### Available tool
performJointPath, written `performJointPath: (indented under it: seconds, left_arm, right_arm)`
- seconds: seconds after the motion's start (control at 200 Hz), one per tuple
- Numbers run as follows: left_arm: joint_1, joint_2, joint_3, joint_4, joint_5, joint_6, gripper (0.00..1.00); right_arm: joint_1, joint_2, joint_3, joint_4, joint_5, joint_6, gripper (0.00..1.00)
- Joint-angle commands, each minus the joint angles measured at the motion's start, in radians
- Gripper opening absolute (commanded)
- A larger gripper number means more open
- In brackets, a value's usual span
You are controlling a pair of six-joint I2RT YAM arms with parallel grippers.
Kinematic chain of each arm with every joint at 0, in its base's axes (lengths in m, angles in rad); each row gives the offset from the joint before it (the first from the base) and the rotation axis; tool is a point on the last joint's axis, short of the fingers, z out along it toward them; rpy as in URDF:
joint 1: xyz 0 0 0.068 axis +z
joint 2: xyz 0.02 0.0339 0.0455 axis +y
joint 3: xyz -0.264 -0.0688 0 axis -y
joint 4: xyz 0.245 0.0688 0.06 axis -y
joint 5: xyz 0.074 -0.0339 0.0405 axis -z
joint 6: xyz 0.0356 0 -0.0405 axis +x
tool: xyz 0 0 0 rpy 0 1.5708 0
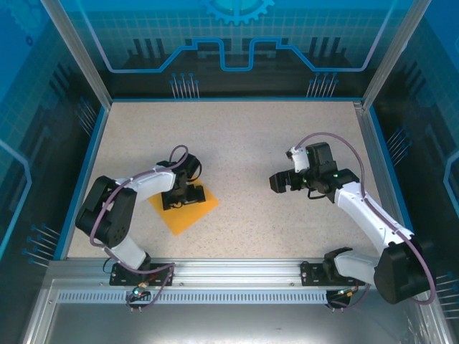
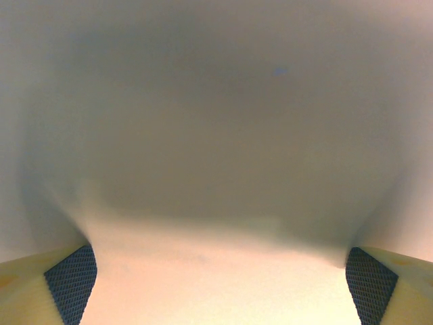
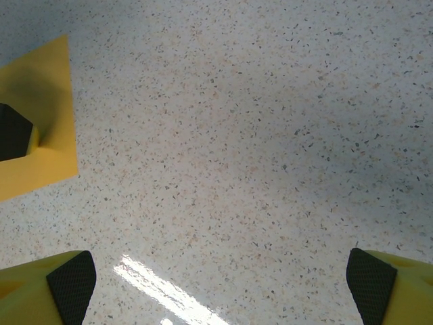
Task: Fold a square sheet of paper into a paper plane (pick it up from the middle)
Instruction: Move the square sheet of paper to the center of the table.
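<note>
So the square sheet of paper (image 1: 188,216) is lying flat on the bench (image 1: 244,136), roughly 8 o'clock from the bench's middle in the top view. It's turned so it reads as a diamond, with one corner pointing at 6 o'clock toward the arm bases. The left gripper (image 1: 179,195) is right down over the 12 o'clock half of it, covering the top corner, and it's released. Its wrist camera has the two dark textured pads (image 2: 71,288) way out at 7 and 5 o'clock of the frame, spread wide, and between them there's just a warm pale blur, too close to be in focus. Whether the fingers are actually touching the paper, I can't tell. The right gripper (image 1: 285,181) is well apart from the sheet, about 3 o'clock from the bench's middle, hanging over bare speckled surface, jaws also wide open and gripping zip. From its wrist camera the paper pokes in at the 9 o'clock edge, two corners showing, with a dark fingertip (image 3: 13,132) of the left gripper over it and a soft shadow beside that.
</note>
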Motion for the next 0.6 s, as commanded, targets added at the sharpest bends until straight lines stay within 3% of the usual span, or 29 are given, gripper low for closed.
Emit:
performJointPath:
  seconds: [0.0, 0.265, 0.595]
  left_arm:
    - [-0.052, 0.057, 0.036, 0.042, 0.042, -0.052, 0.99]
    - [-0.185, 0.162, 0.165, 0.039, 0.087, -0.1, 0.99]
    - [-0.349, 0.39, 0.46, -0.009, 0.132, -0.087, 0.99]
  right_arm:
    - [0.014, 0.012, 0.033, -0.002, 0.009, 0.0, 0.99]
    - [-0.013, 0.02, 0.006, -0.006, -0.037, 0.006, 0.99]
    - [-0.076, -0.084, -0.055, -0.062, -0.052, 0.013, 0.99]
